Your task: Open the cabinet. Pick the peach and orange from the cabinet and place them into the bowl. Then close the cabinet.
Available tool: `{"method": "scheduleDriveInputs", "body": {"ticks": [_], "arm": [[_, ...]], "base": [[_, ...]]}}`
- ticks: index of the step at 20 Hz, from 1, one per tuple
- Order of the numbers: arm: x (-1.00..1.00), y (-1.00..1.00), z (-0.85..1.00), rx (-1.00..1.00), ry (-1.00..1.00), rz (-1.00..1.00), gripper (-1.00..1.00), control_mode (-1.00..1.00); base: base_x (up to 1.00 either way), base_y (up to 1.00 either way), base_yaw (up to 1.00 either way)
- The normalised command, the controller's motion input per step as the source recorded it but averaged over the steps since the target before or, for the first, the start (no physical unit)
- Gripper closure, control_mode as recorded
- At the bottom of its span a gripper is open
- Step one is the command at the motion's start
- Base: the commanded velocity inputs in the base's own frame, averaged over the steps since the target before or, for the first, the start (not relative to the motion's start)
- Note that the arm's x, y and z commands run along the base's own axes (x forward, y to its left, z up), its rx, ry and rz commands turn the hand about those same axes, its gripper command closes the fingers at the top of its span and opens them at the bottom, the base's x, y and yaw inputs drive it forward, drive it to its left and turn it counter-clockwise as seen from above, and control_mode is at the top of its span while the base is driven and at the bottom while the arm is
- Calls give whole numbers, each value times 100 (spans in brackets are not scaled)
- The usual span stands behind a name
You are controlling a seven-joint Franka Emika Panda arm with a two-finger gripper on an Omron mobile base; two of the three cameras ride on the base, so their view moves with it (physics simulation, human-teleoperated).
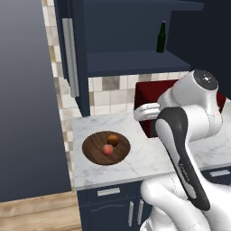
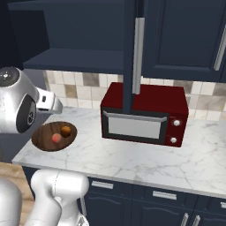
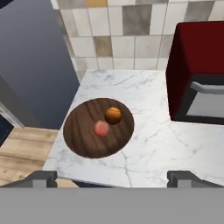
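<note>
In the hand view we see our gripper (image 3: pixel 112 178) spread wide and holding nothing, its tips at the bottom corners. The bowl (image 3: pixel 83 140) lies at centre left on the marble counter (image 3: pixel 148 148), with the peach (image 3: pixel 101 128) and orange (image 3: pixel 113 115) touching inside it. The left base view shows the open cabinet (image 1: pixel 72 58) shelves and a dark bottle (image 1: pixel 161 38) at upper right; the right base view shows the red microwave (image 2: pixel 145 114) front at centre.
</note>
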Motion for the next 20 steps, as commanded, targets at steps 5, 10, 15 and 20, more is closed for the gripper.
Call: {"method": "scheduleDriveInputs", "body": {"ticks": [5, 10, 15, 20], "arm": [[-64, -38, 29, 0, -13, 0, -100, -100], [-74, -26, 22, 0, -24, 0, -100, -100], [-67, -29, 21, 3, -19, 0, -100, -100], [-64, -36, 18, 6, -11, 0, -100, -100]], "base": [[0, 0, 0], [0, 0, 0], [0, 0, 0], [0, 0, 0]]}}
